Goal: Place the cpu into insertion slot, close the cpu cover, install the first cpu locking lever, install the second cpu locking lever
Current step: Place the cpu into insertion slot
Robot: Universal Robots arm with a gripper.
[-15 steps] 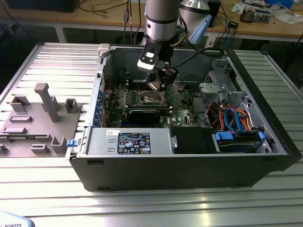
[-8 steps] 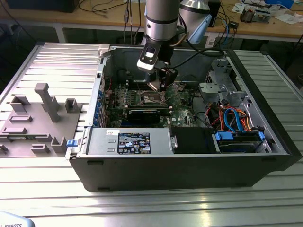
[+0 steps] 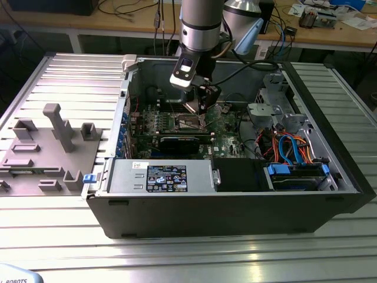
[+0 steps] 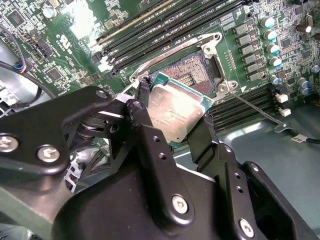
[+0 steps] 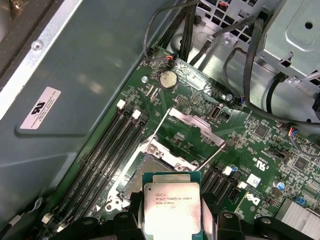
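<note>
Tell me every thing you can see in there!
cpu: one, silver-grey, held just above the slot
slot: one, dark with a silvery rim, on the board
cover: one, silvery, tipped open beside the slot
board: one, green, inside the case
battery: one, silver, on the board
cables: several, blue, in the case at the exterior view's right
case: one, black, open, on the table
table: one, silver, under the case
gripper: one, black, shut on the cpu

print on cpu point(image 5: 171, 205) | white label point(image 5: 39, 107) on case wall point(image 5: 100, 55) | sticker point(image 3: 166, 178), likely too small
</note>
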